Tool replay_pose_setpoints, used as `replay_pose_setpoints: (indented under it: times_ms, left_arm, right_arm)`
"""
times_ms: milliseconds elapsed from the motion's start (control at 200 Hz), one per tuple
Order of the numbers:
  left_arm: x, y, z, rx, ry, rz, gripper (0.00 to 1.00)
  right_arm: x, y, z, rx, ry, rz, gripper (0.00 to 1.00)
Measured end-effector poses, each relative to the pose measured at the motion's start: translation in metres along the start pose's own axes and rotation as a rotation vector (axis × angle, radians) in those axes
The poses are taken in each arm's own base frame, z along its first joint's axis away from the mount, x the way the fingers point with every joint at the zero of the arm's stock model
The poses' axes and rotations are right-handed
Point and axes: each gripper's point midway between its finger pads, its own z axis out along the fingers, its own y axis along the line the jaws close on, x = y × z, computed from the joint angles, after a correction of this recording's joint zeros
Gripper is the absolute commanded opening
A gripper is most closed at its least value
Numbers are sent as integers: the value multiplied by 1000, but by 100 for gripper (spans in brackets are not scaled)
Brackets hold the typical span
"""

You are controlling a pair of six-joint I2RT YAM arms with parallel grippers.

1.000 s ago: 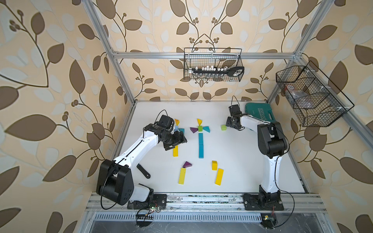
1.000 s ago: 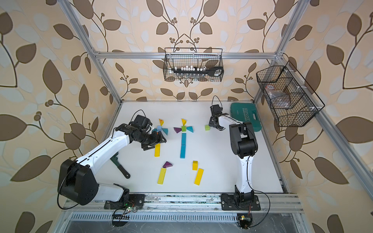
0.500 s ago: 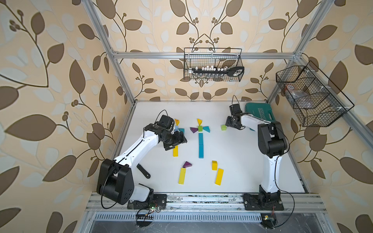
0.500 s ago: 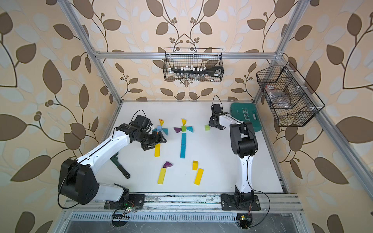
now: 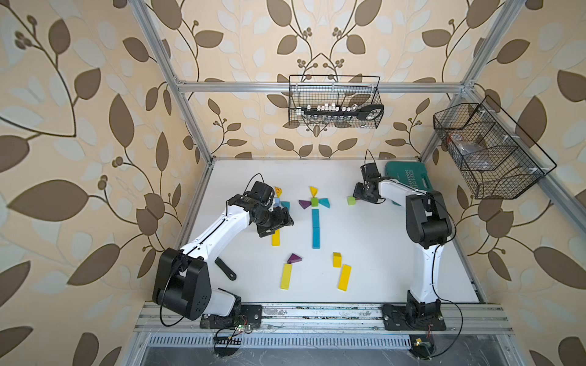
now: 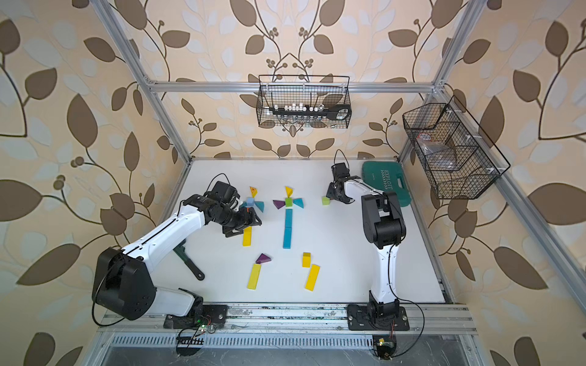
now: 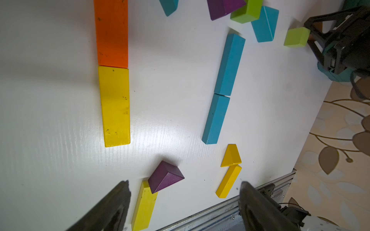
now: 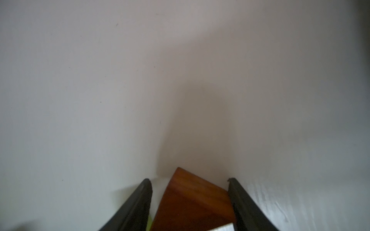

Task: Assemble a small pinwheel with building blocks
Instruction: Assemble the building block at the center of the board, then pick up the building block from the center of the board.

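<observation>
Building blocks lie spread over the white table [image 5: 396,269], between and around the two pincers. One teal tool case [image 5: 407,179] sits beyond the right pincer [image 8: 189,179], at the table's far edge.

Six flat bars show. Two blue bars [image 5: 315,218] lie end to end midway between the pincers. One orange bar [image 7: 112,34] butts against one yellow bar [image 7: 115,106] beneath the left pincer [image 7: 184,182]. Two more yellow bars [image 5: 286,276] lie nearer the arm bases than either pincer.

Eight wedges show:
- **Yellow:** three yellow wedges [image 5: 313,191].
- **Purple:** two purple wedges [image 5: 294,258].
- **Teal:** two teal wedges [image 5: 325,202].
- **Brown:** one brown wedge [image 8: 192,200], between the right pincer's fingers.

One of each colour but brown fans around a green cube [image 5: 314,202] between the pincers. One yellow and one teal adjoin the single light-blue cube [image 5: 276,202], just beside the left pincer.

Three cubes show in all. The second green cube [image 5: 351,200] stands just beside the right pincer.

The left pincer is spread wide above the table with nothing between its fingers. The right pincer is about half spread and straddles the brown wedge. A strip of table shows beside one finger, so I cannot tell whether it grips.
</observation>
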Motion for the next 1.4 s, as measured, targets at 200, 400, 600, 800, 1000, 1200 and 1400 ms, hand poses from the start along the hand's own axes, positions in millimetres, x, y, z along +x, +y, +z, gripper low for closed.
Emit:
replay_pose_setpoints:
  times_ms: [200, 400, 600, 800, 1000, 1200, 1400]
  left_arm:
    - [0, 0, 0, -1, 0, 0, 87]
    - [2, 6, 1, -26, 1, 0, 87]
    - [42, 22, 18, -150, 86, 67, 85]
    - [104, 19, 33, -289, 212, 216, 82]
    - [118, 37, 48, -448, 267, 151, 84]
    - [113, 23, 59, -501, 237, 97, 86]
    - [108, 17, 79, -566, 226, 64, 84]
  right_arm:
    - [3, -2, -3, 8, 13, 0, 68]
    - [5, -5, -21, 19, 34, -8, 72]
    - [-23, -4, -95, -39, -81, -9, 75]
    - [-2, -19, -179, -160, -196, -10, 77]
    - [57, -27, -191, -244, -144, -56, 78]
    - [75, -33, -205, -283, -165, -89, 79]
    - [78, -26, -209, -331, -172, -111, 79]
